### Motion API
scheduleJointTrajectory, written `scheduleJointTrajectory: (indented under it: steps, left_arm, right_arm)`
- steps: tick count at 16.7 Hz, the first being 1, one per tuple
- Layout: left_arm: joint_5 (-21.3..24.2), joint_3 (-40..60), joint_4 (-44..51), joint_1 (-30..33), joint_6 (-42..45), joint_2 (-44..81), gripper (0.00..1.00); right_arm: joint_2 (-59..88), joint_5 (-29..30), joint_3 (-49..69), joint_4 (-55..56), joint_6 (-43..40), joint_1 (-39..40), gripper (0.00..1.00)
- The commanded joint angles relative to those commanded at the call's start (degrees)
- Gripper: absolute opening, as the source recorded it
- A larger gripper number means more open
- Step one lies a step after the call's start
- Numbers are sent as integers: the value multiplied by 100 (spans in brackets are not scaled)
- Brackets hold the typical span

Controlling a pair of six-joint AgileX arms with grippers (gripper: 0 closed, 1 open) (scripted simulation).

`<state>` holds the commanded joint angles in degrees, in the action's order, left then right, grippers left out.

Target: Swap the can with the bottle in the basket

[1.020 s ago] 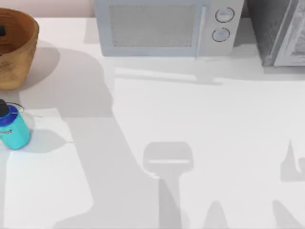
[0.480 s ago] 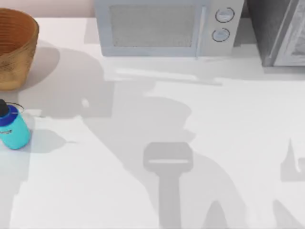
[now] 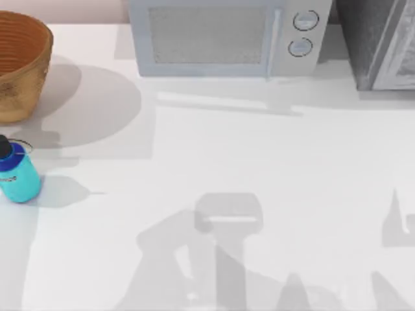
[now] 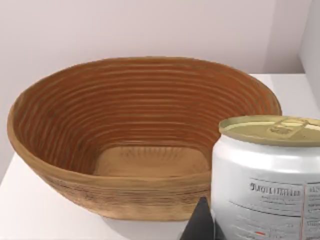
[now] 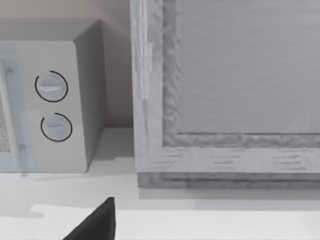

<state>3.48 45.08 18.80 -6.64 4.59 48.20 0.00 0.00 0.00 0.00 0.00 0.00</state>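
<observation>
left tool has the can (image 4: 267, 175) clamped, close beside the empty basket (image 4: 135, 145); bottle (image 3: 18, 173) sits on the counter (image 3: 259, 168); right tool, can't tell

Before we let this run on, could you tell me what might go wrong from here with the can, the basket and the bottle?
1. The can sits close in the left wrist view with one dark fingertip beside it; if the hold is shallow, it could slip.
2. The basket lies near the can, so the can could clip its rim.
3. The bottle stands at the table's left edge, in front of the basket; a nudge might push it off.
</observation>
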Motion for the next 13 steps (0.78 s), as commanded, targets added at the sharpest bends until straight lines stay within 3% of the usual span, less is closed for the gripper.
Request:
scheduleJointTrajectory:
  steps: [7,13]
  left_arm:
    - [-285,-3441,-1467,488,-320,-3722,0]
    - [-348,-4508,-1880,665,-459,-4820,0]
  right_arm:
    - [0,0,0,0,0,0,100]
    - [0,0,0,0,0,0,100]
